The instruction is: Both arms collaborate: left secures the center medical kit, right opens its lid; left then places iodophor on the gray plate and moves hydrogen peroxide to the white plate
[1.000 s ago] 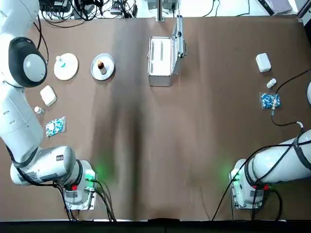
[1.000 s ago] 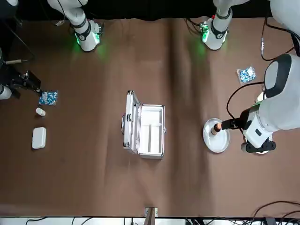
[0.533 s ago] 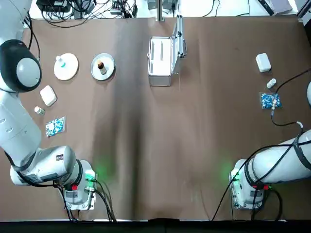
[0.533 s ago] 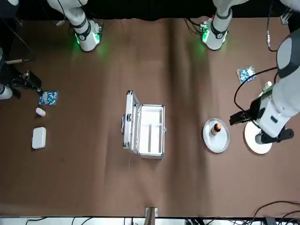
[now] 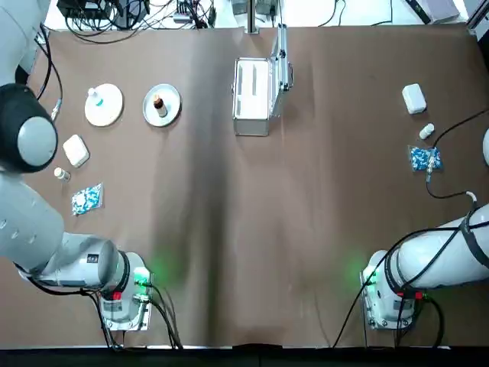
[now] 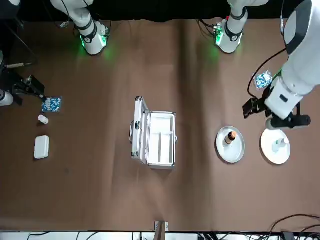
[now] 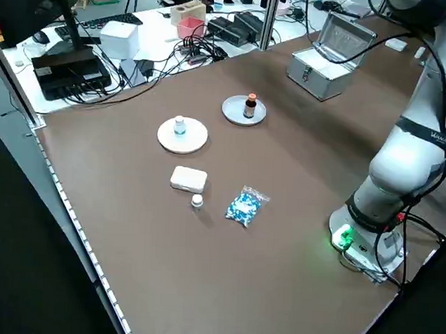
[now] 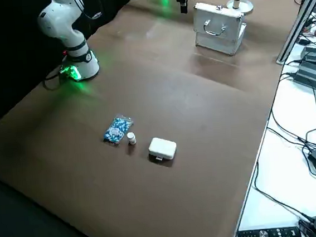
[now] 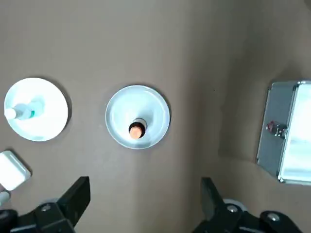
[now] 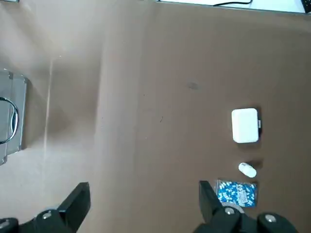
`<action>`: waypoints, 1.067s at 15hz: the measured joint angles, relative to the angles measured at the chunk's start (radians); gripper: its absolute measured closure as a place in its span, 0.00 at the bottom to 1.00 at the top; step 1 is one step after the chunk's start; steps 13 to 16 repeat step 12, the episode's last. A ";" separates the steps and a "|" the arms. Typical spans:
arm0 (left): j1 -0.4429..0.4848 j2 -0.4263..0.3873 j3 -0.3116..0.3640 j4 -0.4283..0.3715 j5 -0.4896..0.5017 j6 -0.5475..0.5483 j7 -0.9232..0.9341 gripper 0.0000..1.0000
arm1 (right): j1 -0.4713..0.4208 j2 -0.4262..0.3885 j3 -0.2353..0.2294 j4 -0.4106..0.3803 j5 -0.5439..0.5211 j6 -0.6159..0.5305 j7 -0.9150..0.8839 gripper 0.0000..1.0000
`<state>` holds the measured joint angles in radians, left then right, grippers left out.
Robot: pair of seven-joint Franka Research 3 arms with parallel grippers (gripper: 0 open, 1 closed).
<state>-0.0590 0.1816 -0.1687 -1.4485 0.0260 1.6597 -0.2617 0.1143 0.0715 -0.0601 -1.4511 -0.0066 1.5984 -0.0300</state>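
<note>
Brown surface (image 5: 229, 229), medical kit (image 5: 254, 95) open at center. Left pincer (image 9: 141, 204) now withdrawn from white plate (image 6: 267, 150), spread wide, empty. Hydrogen peroxide (image 6: 280, 145) left on it; iodophor (image 6: 230, 136) on gray plate (image 6: 222, 150); right pincer (image 10: 143, 204) likewise wide.

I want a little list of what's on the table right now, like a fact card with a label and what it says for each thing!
kit: middle of the table, lid open and standing up
gray plate: brown bottle standing on it
white plate: clear bottle on it
left gripper: open, empty, up above the plates
right gripper: open, empty, high over the table
extras on each side: white box, small vial, blue packet
</note>
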 joint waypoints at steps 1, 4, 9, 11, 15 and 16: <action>-0.010 -0.021 0.016 -0.022 -0.003 0.004 0.013 0.00 | 0.000 0.000 0.000 0.000 0.000 0.000 0.000 0.01; -0.013 -0.048 0.031 -0.048 -0.005 0.006 0.035 0.00 | 0.000 0.000 0.000 0.000 0.000 0.000 0.000 0.01; -0.012 -0.048 0.031 -0.051 -0.005 0.011 0.040 0.00 | 0.000 0.000 0.000 0.000 0.000 0.000 0.000 0.01; -0.012 -0.047 0.031 -0.051 -0.005 0.014 0.040 0.00 | 0.000 0.000 0.000 0.000 0.000 0.000 0.000 0.01; -0.012 -0.046 0.031 -0.051 -0.005 0.015 0.040 0.00 | 0.000 0.000 0.000 0.000 0.000 0.000 0.000 0.01; -0.012 -0.046 0.031 -0.051 -0.005 0.015 0.040 0.00 | 0.000 0.000 0.000 0.000 0.000 0.000 0.000 0.01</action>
